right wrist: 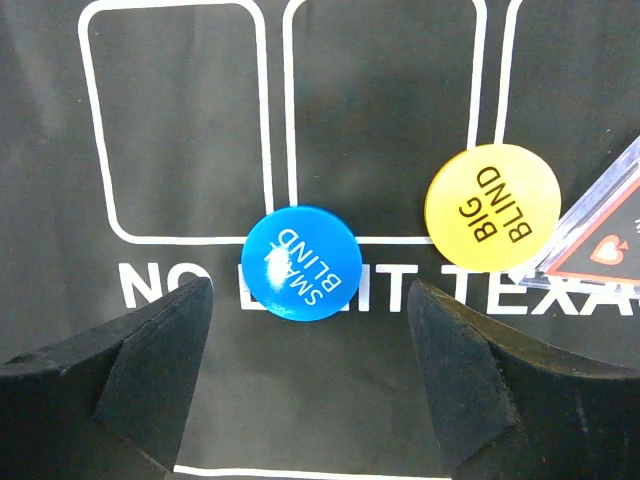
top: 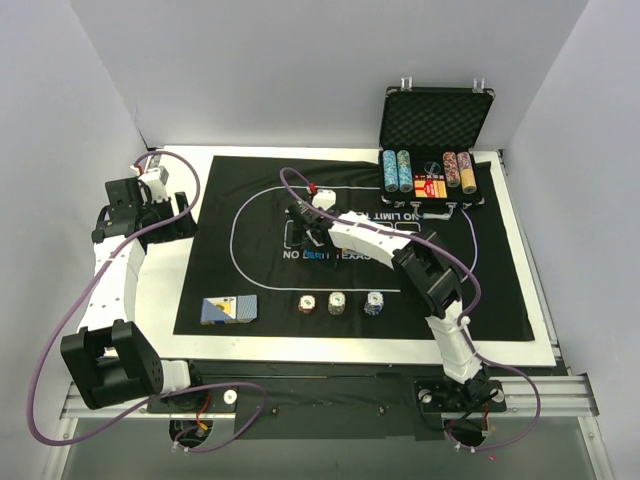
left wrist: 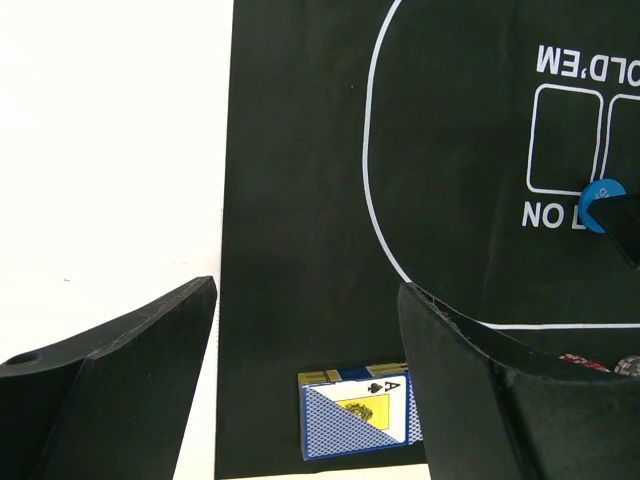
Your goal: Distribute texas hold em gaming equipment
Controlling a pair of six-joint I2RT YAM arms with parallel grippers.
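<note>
White arms [top: 115,275]; seemingly purple cables [top: 283,182]

So on the black mat [top: 215,250] the blue SMALL BLIND disc [right wrist: 301,263] lies flat on the printed lettering mid-mat, the yellow BIG BLIND disc [right wrist: 492,207] flat near it but apart, three short chip stacks [top: 339,302] in a row along the mat's near edge, and the blue card deck [top: 229,310] flat at its near-left corner.

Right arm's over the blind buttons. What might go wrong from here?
The small blind button lies flat on the mat between the right gripper's open fingers; a pinch could skid off it. The big blind button sits close to one finger, by a clear box; any sideways move might knock it.
</note>
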